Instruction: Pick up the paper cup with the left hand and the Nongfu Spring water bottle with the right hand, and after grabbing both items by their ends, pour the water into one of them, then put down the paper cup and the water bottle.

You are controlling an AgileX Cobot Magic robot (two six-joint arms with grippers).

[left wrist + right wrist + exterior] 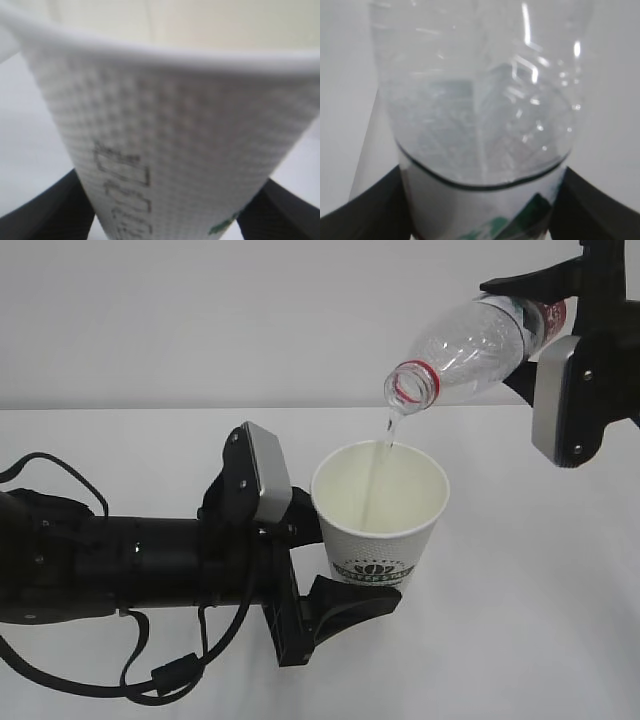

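My two grippers — left hand gripping one paper cup, right hand gripping one tilted Nongfu Spring water bottle — one thin stream of water between.

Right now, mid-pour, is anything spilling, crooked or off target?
Nothing stands out. The clear plastic water bottle is tilted mouth-down above the white paper cup, and the thin stream of water falls inside the rim. The cup looks roughly upright, and no spill shows on the white table.
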